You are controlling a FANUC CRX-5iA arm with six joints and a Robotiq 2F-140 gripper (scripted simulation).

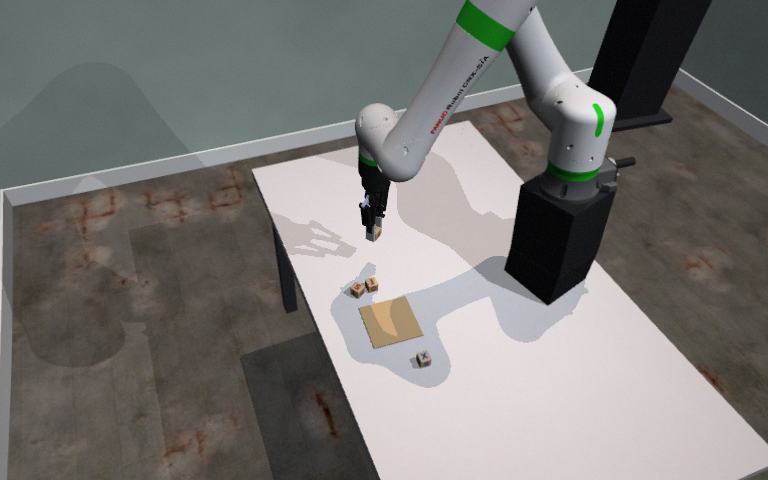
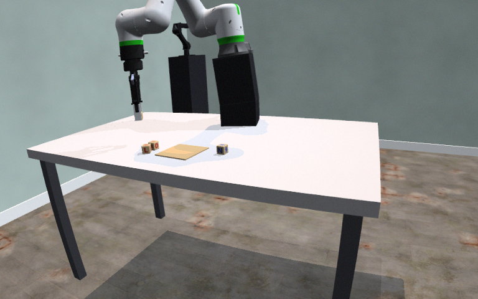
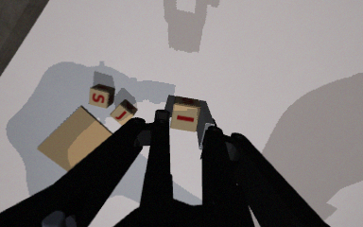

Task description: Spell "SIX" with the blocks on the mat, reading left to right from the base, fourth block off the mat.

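My gripper (image 1: 372, 233) (image 2: 137, 115) (image 3: 185, 108) is shut on the wooden block with a red I (image 1: 377, 232) (image 3: 184, 117) and holds it in the air above the white table (image 1: 495, 386) (image 2: 289, 162). The S block (image 1: 357, 290) (image 2: 145, 149) (image 3: 98, 97) and the J block (image 1: 371, 284) (image 2: 154, 144) (image 3: 122, 113) sit close together on the table, just off one corner of the tan mat (image 1: 390, 321) (image 2: 182, 151) (image 3: 70, 142). The block with a blue X (image 1: 423, 358) (image 2: 221, 149) lies on the table past the mat's opposite side. No block lies on the mat.
The robot's black base (image 1: 555, 237) (image 2: 236, 92) stands on the table behind the mat. A black column (image 2: 188, 83) stands further back. The table's long edge (image 1: 317, 321) runs close to the S and J blocks.
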